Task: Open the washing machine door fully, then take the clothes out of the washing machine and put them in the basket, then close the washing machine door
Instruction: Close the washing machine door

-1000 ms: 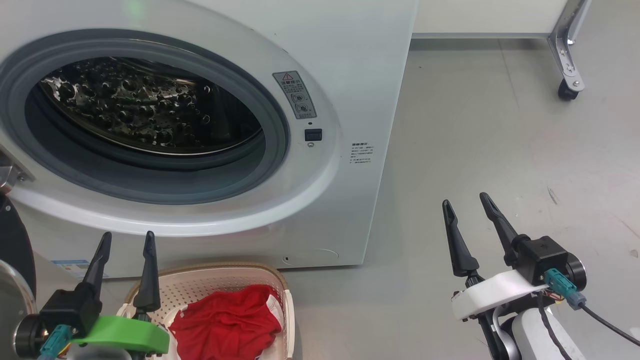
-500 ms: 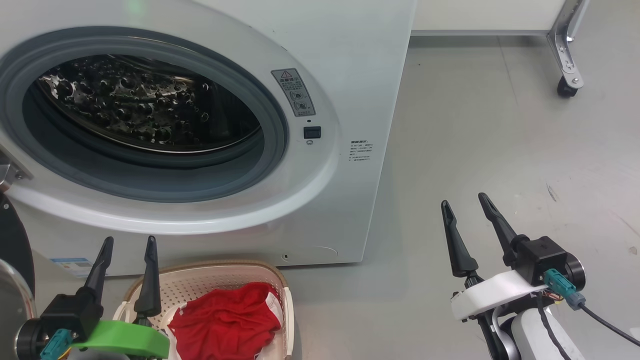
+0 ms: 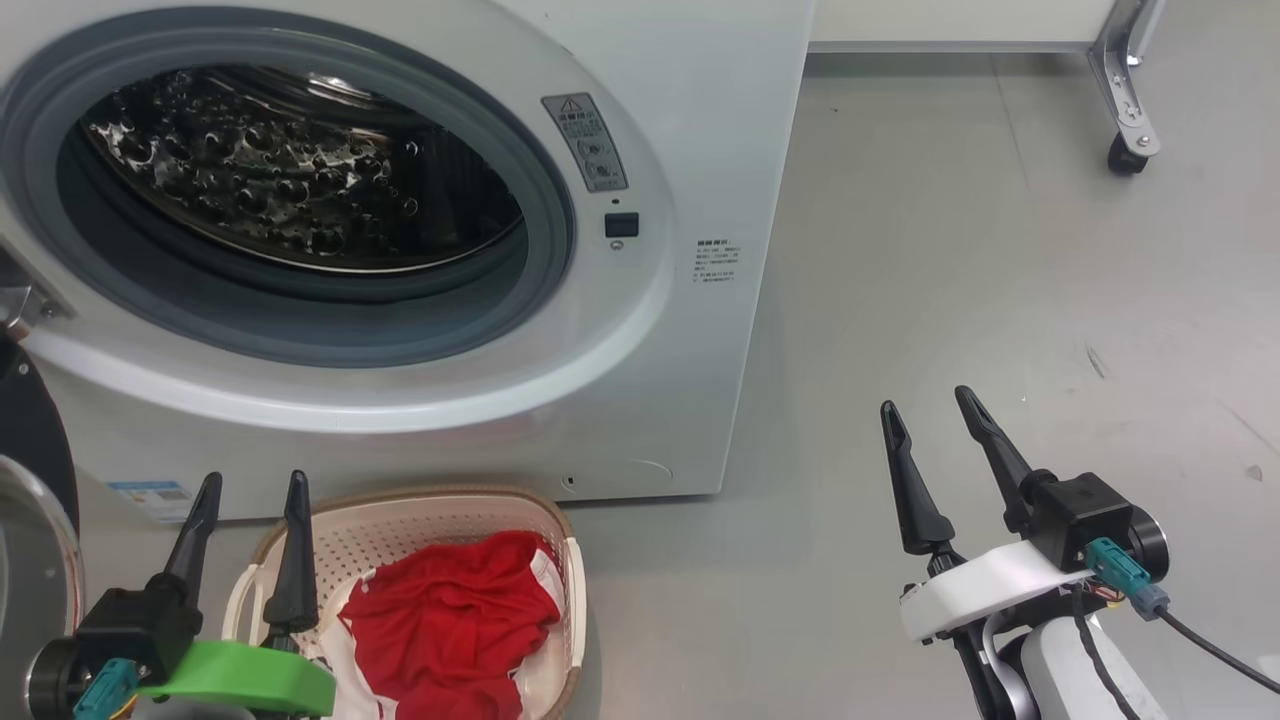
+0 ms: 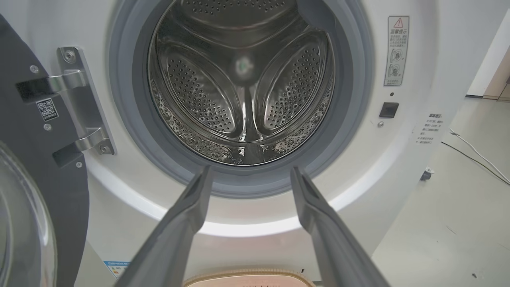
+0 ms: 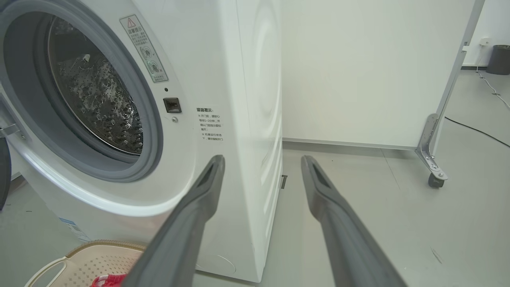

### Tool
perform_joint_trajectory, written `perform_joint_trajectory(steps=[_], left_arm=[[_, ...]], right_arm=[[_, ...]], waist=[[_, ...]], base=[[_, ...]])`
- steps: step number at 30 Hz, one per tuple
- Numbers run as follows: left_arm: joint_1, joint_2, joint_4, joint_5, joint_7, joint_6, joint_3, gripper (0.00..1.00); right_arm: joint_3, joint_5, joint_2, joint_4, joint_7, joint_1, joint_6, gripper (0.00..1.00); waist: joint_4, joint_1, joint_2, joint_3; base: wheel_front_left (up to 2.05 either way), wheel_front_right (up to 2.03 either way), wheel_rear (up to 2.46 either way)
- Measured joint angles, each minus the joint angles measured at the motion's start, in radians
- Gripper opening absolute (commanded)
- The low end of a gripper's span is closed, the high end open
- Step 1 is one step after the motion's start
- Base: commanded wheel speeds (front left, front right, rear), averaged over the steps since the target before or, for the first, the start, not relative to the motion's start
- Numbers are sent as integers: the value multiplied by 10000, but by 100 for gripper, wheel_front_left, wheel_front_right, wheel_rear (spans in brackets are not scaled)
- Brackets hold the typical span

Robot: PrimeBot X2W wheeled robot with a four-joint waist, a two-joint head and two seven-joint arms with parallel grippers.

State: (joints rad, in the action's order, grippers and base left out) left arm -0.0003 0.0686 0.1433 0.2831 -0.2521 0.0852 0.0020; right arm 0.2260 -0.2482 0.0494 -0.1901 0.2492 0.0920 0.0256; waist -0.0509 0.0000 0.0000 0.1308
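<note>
The washing machine (image 3: 700, 100) stands with its porthole uncovered, and its steel drum (image 4: 243, 79) holds no clothes that I can see. The washing machine door (image 3: 35, 440) is swung out at the far left, black rim and glass bowl (image 4: 20, 223) showing. Red clothes (image 3: 450, 610) lie in the cream basket (image 3: 440, 500) on the floor before the machine. My left gripper (image 3: 254, 480) hangs open over the basket's left end, facing the drum, nothing between its fingers. My right gripper (image 3: 927, 400) is open and empty over bare floor, right of the machine.
Grey floor (image 3: 1000, 300) stretches to the right of the machine. A white partition (image 5: 358, 59) on a metal leg with a castor (image 3: 1125, 150) stands at the back right. A cable (image 5: 474, 127) and a dark bin (image 5: 500, 59) lie beyond it.
I have backed away: the machine sits higher in the picture and more of the basket shows. Both grippers stay open and move back with me.
</note>
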Motion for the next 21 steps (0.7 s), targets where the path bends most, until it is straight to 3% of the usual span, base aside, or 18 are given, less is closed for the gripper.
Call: perform_joint_trajectory(steps=[21], left_arm=[[-2,-88,-67,-155,-2,81,257,100]], right_arm=[[46,25,-4,-109,0,0,40,100]], waist=[[-8,0,0,-3]], base=[[-140,140,0]])
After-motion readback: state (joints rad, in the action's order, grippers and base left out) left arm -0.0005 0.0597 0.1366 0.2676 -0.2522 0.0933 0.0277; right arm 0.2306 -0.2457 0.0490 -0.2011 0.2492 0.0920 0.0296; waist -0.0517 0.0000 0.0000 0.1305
